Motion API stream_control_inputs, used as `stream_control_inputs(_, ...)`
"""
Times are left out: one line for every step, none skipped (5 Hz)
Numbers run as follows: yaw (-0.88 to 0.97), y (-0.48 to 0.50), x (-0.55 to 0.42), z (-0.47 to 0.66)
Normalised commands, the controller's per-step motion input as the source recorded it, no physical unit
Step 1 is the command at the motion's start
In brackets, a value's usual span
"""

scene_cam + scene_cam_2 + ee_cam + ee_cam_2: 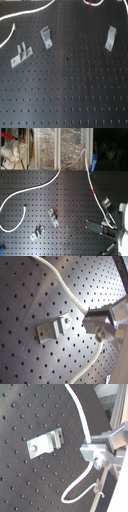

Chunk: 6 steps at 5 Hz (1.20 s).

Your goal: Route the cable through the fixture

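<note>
Across the first exterior view, we see three metal brackets bolted to the black perforated table [70, 95]: a forked one [20, 54] toward the first exterior view's left, a bent one [46, 36] near it, and a third [110, 39] toward the first exterior view's right. Only loops of the cable [30, 12] cross the far edge, with its red band [89, 3] at the top. No claw shows here, so we cannot judge clearance from this angle.

From the second exterior view, we see the cable [40, 185] sweep over the table, free end [25, 206] lying loose, the red band [93, 191] on the stretch running down to the claw [111, 228]. That long slack is our first worry: dragging it could snag it on the middle bracket [53, 217] or the forked one [37, 233].

Through the first wrist view, we see the claw [101, 331] pinching the cable [67, 293], with a bracket [52, 328] just beside it on the table.

From the second wrist view, the claw [96, 458] again pinches the cable [80, 411], the cord curling beneath. The grip looks slight to us; a pull against the slack might slide the cord out, and a low approach could knock a finger against the bracket [44, 442].
</note>
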Motion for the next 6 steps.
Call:
stream_control_inputs(0.00,0.000,0.000,0.02)
stream_control_inputs(0.00,-0.007,-0.139,0.14)
stream_control_inputs(0.84,0.002,-0.034,0.35)
stream_control_inputs(0.99,0.006,-0.025,0.28)
stream_control_inputs(0.95,0.003,-0.019,0.34)
stream_control_inputs(0.96,-0.002,-0.010,0.35)
